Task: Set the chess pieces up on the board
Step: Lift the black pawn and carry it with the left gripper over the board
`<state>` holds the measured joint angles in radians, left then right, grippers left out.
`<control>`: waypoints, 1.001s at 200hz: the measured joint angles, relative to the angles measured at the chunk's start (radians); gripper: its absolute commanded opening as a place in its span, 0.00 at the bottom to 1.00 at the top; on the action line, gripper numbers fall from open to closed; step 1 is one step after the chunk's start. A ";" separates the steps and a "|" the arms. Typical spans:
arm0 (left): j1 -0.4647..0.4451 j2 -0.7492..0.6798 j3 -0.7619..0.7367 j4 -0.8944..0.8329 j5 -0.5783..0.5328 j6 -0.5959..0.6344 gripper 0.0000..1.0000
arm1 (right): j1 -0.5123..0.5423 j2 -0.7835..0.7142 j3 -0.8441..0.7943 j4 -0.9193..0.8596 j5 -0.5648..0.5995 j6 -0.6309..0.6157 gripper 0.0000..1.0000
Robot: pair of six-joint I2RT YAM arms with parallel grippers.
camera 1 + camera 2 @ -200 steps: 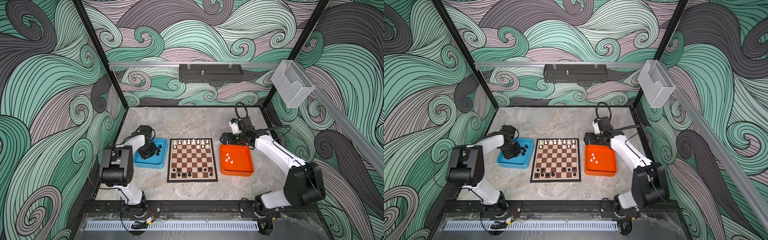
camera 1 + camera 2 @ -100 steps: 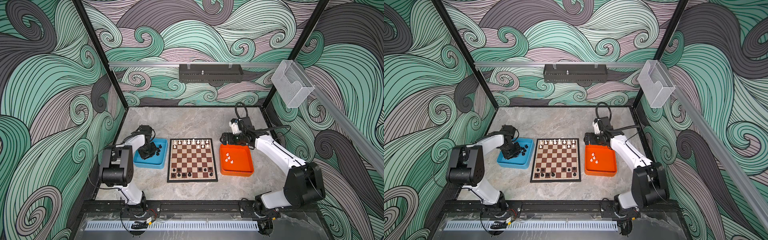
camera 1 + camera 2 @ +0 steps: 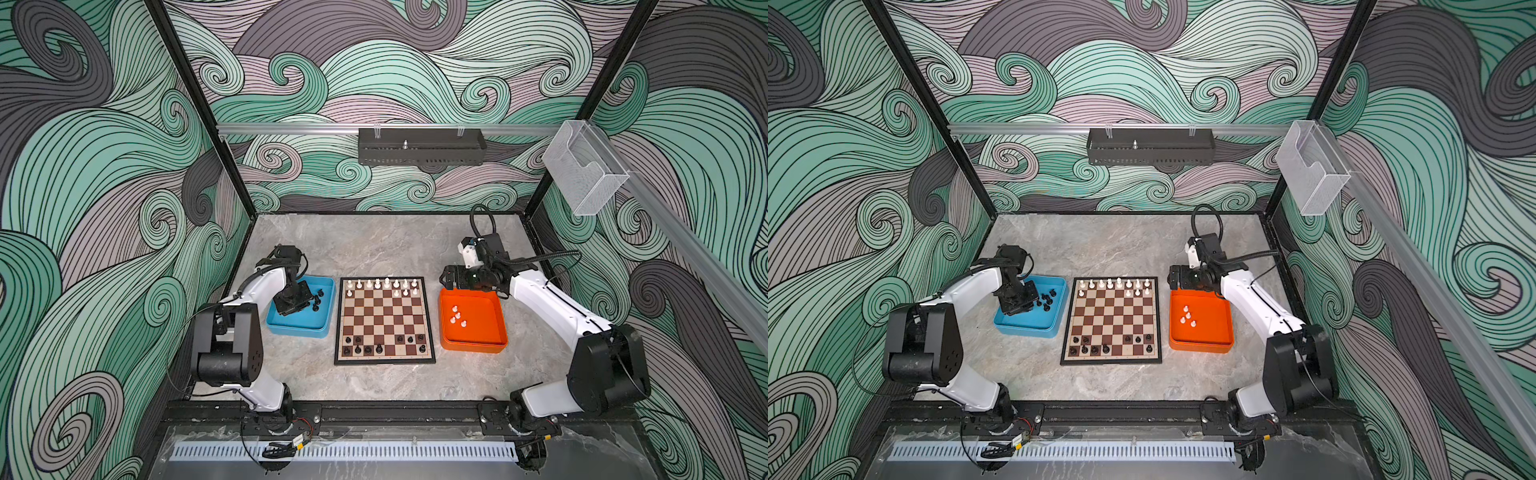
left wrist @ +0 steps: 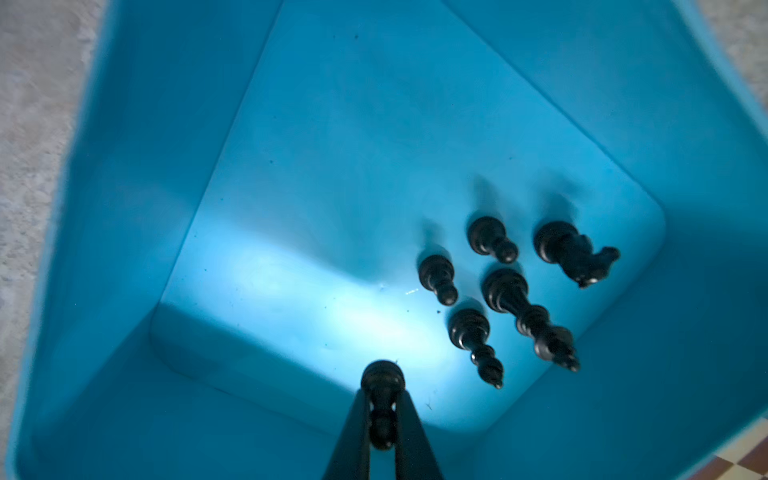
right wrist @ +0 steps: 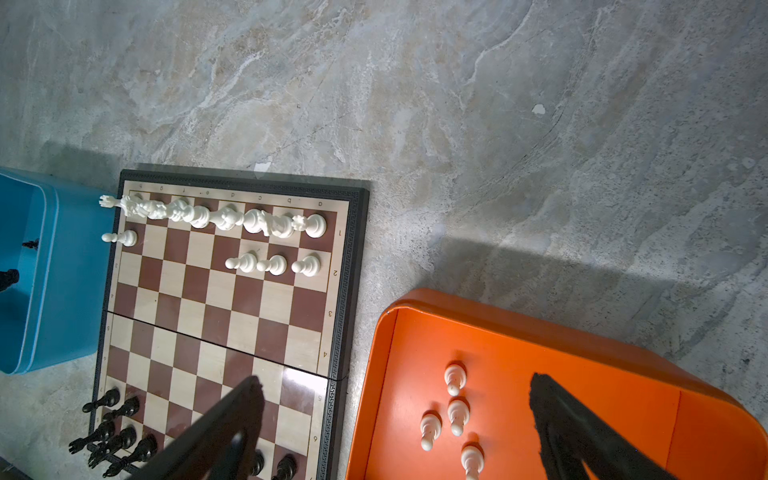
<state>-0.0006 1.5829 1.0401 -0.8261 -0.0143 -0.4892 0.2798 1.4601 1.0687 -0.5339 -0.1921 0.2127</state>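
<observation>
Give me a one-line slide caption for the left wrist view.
Left gripper shut on a black chess piece inside the blue tray, five other black pieces standing nearby.

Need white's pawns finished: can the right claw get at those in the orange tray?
Probably yes: the right claw, open and empty, hovers by the tray, whose four pawns sit uncovered.

board [image 3: 384,320] brown-and-cream checks, black frame | white pieces [image 3: 387,283] | black pieces [image 3: 368,350] | blue tray [image 3: 297,332] | orange tray [image 3: 482,330] | walls [image 3: 104,187] teal swirls

Bright, even light; wrist edges blurred
</observation>
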 measured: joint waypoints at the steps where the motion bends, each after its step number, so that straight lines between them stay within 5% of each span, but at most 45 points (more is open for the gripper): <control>1: 0.000 0.000 0.001 -0.001 0.000 0.002 0.13 | 0.000 0.000 0.000 0.000 0.000 0.000 1.00; 69: -0.075 -0.005 0.083 -0.085 0.030 0.079 0.13 | 0.000 0.000 0.000 0.000 -0.002 0.000 1.00; 200: -0.522 -0.032 0.174 -0.188 0.103 -0.003 0.13 | -0.005 0.000 0.000 0.000 -0.008 0.000 1.00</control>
<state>-0.5224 1.5505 1.2144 -1.0145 0.0883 -0.4919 0.2752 1.4601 1.0691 -0.5339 -0.2001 0.2131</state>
